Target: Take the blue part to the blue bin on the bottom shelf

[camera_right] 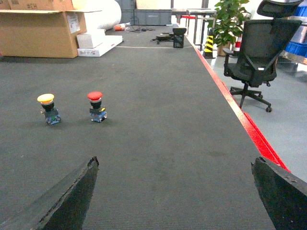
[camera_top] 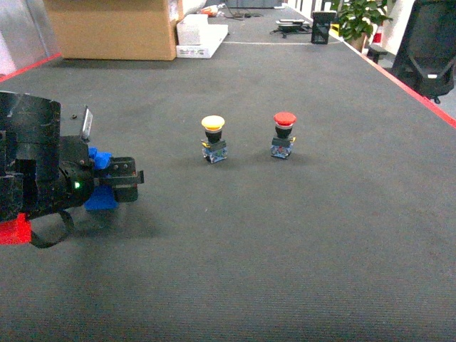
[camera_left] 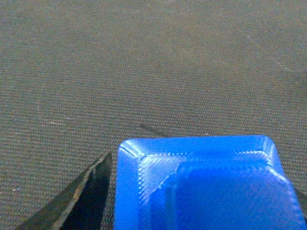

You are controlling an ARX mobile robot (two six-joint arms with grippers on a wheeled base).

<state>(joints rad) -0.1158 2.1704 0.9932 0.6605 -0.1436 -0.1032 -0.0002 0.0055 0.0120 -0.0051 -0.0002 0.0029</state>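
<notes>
Left gripper (camera_top: 117, 178), at the left edge of the head view, looks clamped on the blue part (camera_top: 100, 194) just above the dark mat (camera_top: 285, 249), though the hold seems shallow, so a fast swing could shake it loose

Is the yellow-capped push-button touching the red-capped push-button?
Apart. The head view shows the yellow-capped push-button and red-capped push-button with bare dark carpet between them.

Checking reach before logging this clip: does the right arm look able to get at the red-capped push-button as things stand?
Probably yes. The right claw is open, holds nothing, and only bare dark carpet lies between it and the red-capped push-button.
</notes>
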